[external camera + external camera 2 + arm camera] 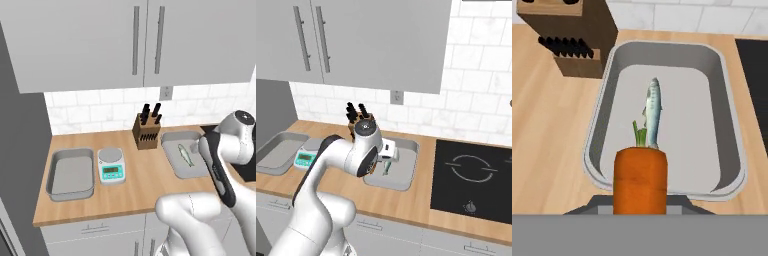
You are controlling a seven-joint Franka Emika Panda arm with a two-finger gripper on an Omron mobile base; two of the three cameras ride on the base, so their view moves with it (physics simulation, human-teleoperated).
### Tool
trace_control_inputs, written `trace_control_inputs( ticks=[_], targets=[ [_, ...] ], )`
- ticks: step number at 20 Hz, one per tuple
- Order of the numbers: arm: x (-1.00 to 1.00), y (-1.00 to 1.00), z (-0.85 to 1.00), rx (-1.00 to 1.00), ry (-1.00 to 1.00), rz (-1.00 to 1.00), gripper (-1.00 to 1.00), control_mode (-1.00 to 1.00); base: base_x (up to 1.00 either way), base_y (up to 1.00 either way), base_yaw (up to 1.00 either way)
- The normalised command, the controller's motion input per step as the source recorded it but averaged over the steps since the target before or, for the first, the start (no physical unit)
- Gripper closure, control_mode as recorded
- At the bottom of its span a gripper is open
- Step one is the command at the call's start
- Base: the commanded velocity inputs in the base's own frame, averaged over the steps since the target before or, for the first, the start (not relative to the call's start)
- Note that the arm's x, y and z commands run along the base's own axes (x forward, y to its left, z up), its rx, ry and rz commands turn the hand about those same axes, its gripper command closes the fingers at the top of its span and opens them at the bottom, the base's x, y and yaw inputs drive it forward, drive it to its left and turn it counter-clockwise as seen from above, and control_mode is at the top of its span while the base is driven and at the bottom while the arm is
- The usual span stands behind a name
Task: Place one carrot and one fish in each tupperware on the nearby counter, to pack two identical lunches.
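**Q:** Kitchen counter (135, 185) again? What's where, relative to your claw?

**Me:** Yep, tan wood worktop with white tile behind. Straight below my claw (640, 202) sits one grey tupperware (724, 125) with a fish (652, 110) lying in its middle. The other tupperware (71, 174), bare inside, is well off to my left, past the scale (111, 165) and the knife block (147, 131).

**Q:** And the claw itself?

**Me:** Clamped on a carrot (640, 180), green stub pointing down over the fish, held above the tray.
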Motion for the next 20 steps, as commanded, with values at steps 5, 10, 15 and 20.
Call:
trace_control_inputs(
  ticks=[5,10,15,20],
  targets=[
    [0.79,-0.25,-0.39,0.00,0.09,0.00,1.00,-1.00,0.00,0.00,0.00],
    [0.66,-0.12,-0.38,0.00,0.11,0.00,1.00,-1.00,0.00,0.00,0.00],
    [0.51,-0.34,-0.38,0.00,0.04,0.00,1.00,-1.00,0.00,0.00,0.00],
    [0.31,-0.34,-0.53,0.00,-0.01,0.01,1.00,-1.00,0.00,0.00,0.00]
  ],
)
